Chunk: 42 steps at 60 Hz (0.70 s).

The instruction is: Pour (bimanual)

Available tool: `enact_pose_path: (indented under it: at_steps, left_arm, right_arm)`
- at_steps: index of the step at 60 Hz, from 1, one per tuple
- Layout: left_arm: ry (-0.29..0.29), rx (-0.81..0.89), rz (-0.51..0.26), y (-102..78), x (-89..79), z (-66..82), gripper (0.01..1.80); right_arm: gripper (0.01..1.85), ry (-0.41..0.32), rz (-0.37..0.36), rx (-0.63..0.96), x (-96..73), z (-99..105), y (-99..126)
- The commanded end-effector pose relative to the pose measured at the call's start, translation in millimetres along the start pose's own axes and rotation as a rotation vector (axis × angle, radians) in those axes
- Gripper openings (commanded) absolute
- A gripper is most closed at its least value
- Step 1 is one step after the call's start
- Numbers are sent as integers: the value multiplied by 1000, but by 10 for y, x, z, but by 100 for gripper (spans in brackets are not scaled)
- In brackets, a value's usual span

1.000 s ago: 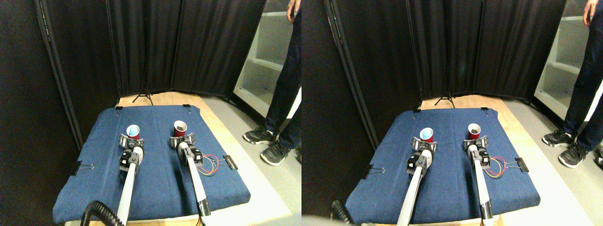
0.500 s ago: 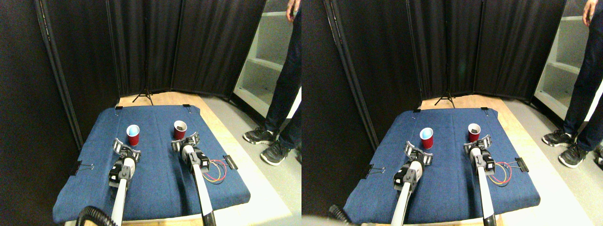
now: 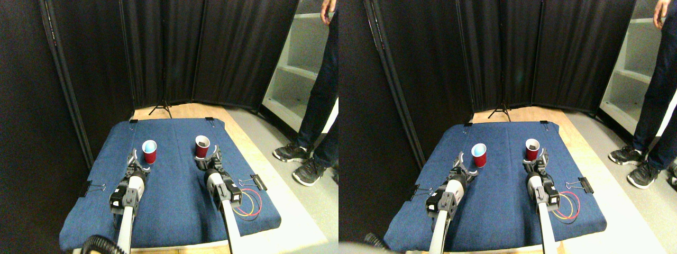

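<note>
Two red cups stand upright on the blue cloth. The left cup [image 3: 149, 152] has a pale blue inside. The right cup [image 3: 202, 146] is white inside with something dark at its bottom. My left gripper [image 3: 137, 162] sits just in front and to the left of the left cup, open and holding nothing. My right gripper [image 3: 209, 159] sits just in front of the right cup, open, its far jaw close beside the cup's base. Neither gripper holds a cup.
The blue cloth [image 3: 174, 206] covers a wooden table and is held by binder clips [image 3: 258, 182] at its edges. Red and yellow wires [image 3: 248, 201] loop beside my right arm. A person's legs and shoes [image 3: 304, 159] stand at the right by a white shelf [image 3: 296, 79]. Black curtains hang behind.
Both grippers have drawn back toward me from the cups, which they flanked a second ago. The left arm has also swung to the left. Both cups stayed in place.
</note>
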Motion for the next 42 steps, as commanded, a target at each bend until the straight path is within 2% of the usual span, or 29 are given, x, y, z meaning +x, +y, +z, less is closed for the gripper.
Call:
enact_pose_path:
  at_steps: [1, 12, 13, 16, 17, 21, 24, 27, 29, 32, 34, 37, 38, 39, 42]
  left_arm:
    - [-26, 46, -59, -120, -72, 65, 61]
    - [17, 232, -190, -246, -203, 96, 52]
    - [33, 292, -247, -280, -234, 97, 49]
    - [-5, 442, -327, -327, -278, 89, 44]
    - [-5, 442, -327, -327, -278, 89, 44]
    - [-10, 650, -400, -383, -350, 69, 39]
    - [-22, 721, -433, -405, -377, 56, 36]
    - [-41, 899, -526, -441, -424, 24, 42]
    - [-46, 932, -536, -446, -431, 19, 44]
    - [-55, 1140, -615, -481, -474, -8, 71]
    - [-62, 1224, -639, -496, -493, -22, 88]
    - [-65, 1358, -634, -519, -534, -45, 121]
    - [-65, 1358, -634, -519, -534, -45, 121]
    - [-63, 1393, -622, -524, -547, -51, 133]
    - [-68, 1437, -643, -527, -562, -51, 152]
  right_arm:
    - [69, -17, 77, -32, -41, 11, 102]
    - [60, -3, 156, -132, -98, -8, 143]
    - [58, -1, 168, -174, -118, -10, 158]
    - [52, 7, 198, -221, -141, -11, 174]
    - [52, 7, 198, -221, -141, -11, 174]
    - [46, 8, 219, -249, -185, -17, 201]
    - [45, 9, 222, -254, -209, -22, 217]
    - [45, 26, 262, -291, -250, -24, 238]
    - [45, 27, 264, -296, -258, -25, 242]
    - [45, 37, 293, -343, -302, -23, 268]
    - [44, 40, 306, -358, -322, -21, 280]
    - [43, 47, 320, -374, -360, -21, 300]
    - [43, 47, 320, -374, -360, -21, 300]
    - [42, 47, 329, -383, -374, -19, 306]
    - [41, 47, 329, -380, -413, -21, 320]
